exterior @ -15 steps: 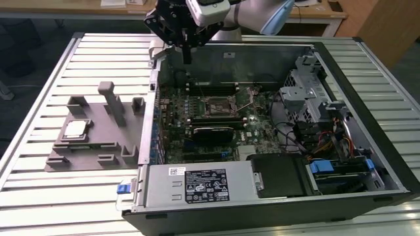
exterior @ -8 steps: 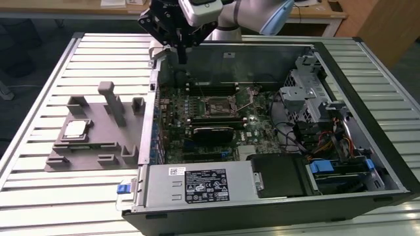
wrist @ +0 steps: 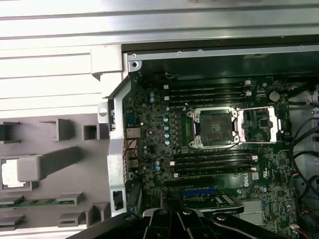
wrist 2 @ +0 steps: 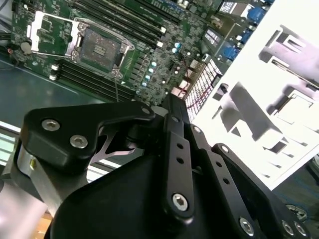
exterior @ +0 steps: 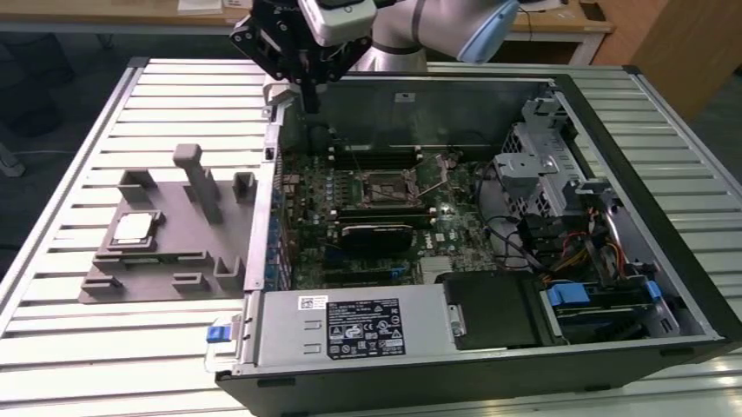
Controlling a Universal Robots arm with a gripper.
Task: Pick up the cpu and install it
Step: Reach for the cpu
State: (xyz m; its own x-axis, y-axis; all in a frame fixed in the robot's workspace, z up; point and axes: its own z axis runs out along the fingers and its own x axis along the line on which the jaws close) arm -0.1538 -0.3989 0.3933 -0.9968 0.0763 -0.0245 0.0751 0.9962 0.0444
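Status: pick not begun. Exterior view: cpu (exterior: 134, 228) rests in the grey holder (exterior: 162, 269) on the desk (exterior: 69, 347); pincer (exterior: 311, 106) hangs closed, empty, over the rim of the case (exterior: 464, 113). Second wrist view: socket (wrist 2: 102, 47) open (no chip seated). First wrist view: cpu (wrist: 10, 175) untouched in holder.

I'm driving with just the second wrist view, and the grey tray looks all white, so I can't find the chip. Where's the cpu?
Observer: The cpu lies flat on the grey holder, at the exterior view's left of the computer case.
Operator: Is my gripper close to it?
Observer: No. In the exterior view the gripper hangs above the case's wall, well apart from the cpu.
Operator: Is anything in the way?
Observer: In the first wrist view a grey post on the holder hides one edge of the cpu.
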